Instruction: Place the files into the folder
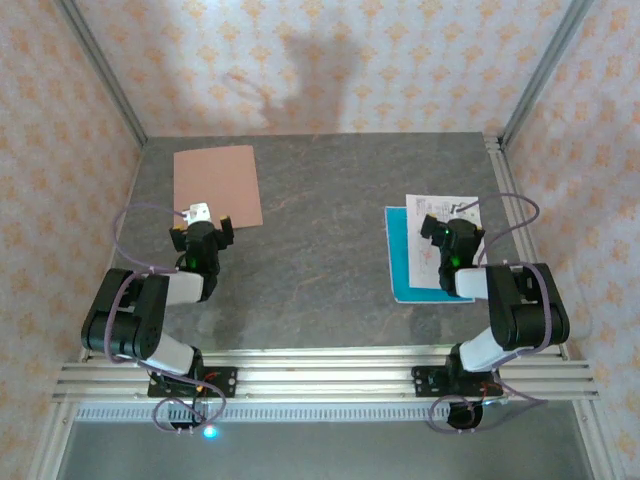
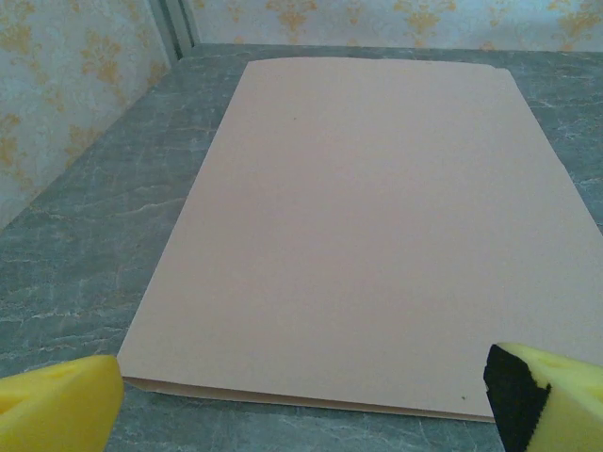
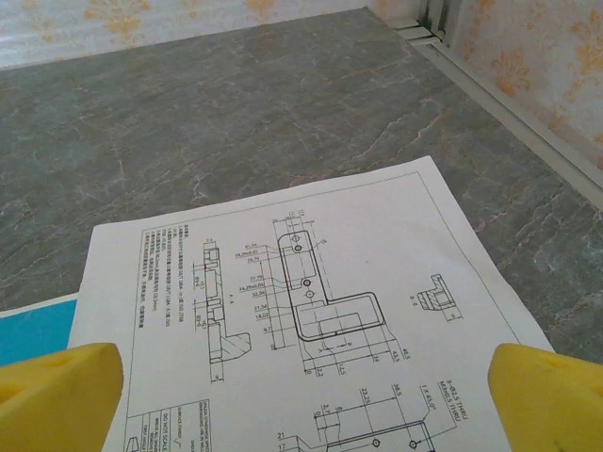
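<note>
The white sheet [image 3: 311, 311], printed with a dimensioned part drawing, lay flat on top of the teal sheet [image 1: 403, 255], offset so that the teal showed along its folder-side and near edges. Both lay well apart from the folder [image 2: 377, 235], across the table [image 1: 320, 250] to its right. The folder itself was shut and flat, with its two layers visible as a thin seam along the edge nearest the arms. The left gripper [image 2: 301, 405] hovered just short of that near edge with its fingers spread wide and nothing between them. The right gripper [image 3: 301, 395], far to the folder's right, hung low over the far part of the white sheet, its fingers likewise spread and empty. In my judgement the task had not begun in substance: no sheet was in the folder and the cover was not yet lifted. The step in hand appeared to be opening the cover. To do it well, the left fingers should take only the top layer at the seam and not both panels, then swing it fully over. The right gripper should draw both sheets together by an edge, without creasing them.
</note>
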### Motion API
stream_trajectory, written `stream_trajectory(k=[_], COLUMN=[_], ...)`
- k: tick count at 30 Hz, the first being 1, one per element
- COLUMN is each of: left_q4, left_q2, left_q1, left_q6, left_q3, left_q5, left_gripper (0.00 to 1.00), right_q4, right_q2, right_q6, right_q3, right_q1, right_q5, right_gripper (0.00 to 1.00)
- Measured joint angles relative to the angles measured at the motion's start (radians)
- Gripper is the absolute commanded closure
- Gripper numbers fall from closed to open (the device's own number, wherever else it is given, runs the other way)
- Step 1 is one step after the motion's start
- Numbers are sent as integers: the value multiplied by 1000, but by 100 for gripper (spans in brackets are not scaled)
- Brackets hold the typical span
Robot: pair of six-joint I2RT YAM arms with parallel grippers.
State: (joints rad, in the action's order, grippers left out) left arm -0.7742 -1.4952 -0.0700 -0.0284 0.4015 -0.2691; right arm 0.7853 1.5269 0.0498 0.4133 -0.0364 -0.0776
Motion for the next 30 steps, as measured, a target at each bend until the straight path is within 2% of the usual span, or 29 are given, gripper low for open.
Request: stream_trajectory(k=[30], left_q4=[-2], left_q2=[17], left_q1=[0], left_q6=[-2], left_q3=[-11], left_q5=[-1], left_gripper=[0], right_q4=[-24], right_q2=[-21], right_q6=[-4], right_q3=[0], right_q1=[0], right_q5=[-8], right_gripper=[1])
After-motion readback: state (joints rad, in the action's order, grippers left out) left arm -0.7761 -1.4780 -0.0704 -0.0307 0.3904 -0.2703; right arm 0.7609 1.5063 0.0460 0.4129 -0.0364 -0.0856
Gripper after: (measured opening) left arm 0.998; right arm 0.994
